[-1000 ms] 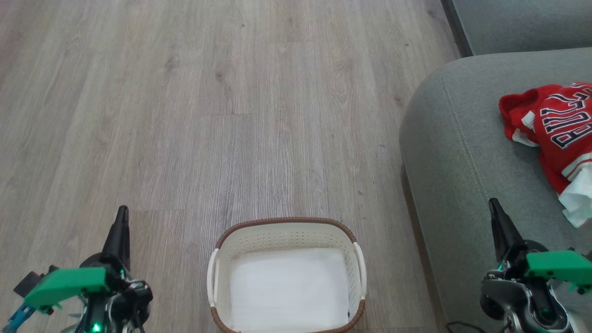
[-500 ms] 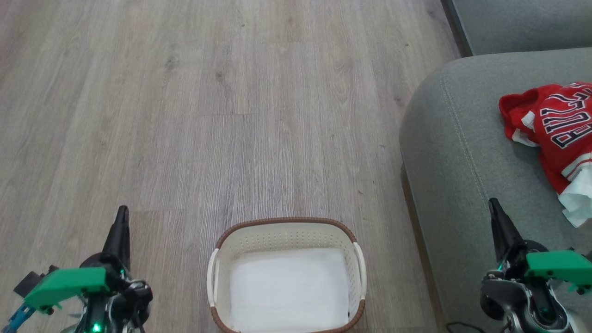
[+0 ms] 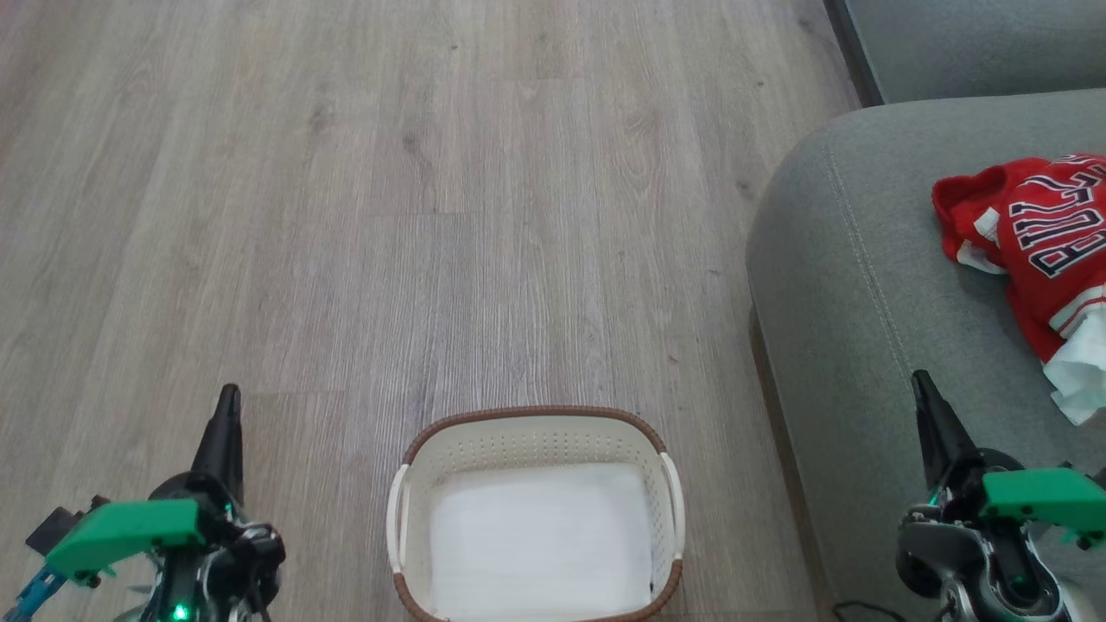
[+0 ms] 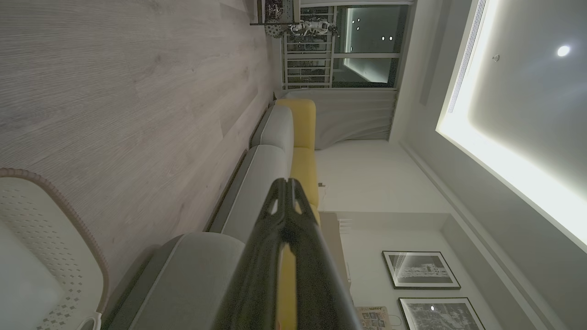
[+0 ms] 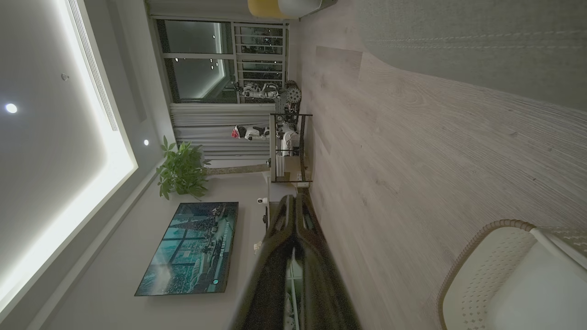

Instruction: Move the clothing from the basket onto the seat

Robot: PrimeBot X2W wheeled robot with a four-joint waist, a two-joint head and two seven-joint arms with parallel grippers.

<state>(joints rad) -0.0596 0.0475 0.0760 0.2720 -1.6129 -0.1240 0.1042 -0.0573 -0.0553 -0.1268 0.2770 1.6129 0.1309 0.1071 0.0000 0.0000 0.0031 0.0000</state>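
Observation:
The red clothing (image 3: 1041, 246) with "BULLS" lettering and a bit of white fabric (image 3: 1078, 371) lies on the grey-green seat (image 3: 864, 259) at the right. On the floor at bottom centre stands the white basket (image 3: 536, 432) with its brown rim, holding no clothes above its white bottom; its rim also appears in the left wrist view (image 4: 69, 215) and the right wrist view (image 5: 477, 243). My left gripper (image 3: 226, 402) is shut, left of the basket. Over the seat's front edge, my right gripper (image 3: 923, 384) is shut and holds nothing.
Wooden floor (image 3: 432, 216) stretches ahead of the basket. A second sofa section (image 3: 976, 43) sits at the top right. In the wrist views the room shows a yellow cushion (image 4: 302, 123), a television (image 5: 192, 247) and a plant (image 5: 181, 172).

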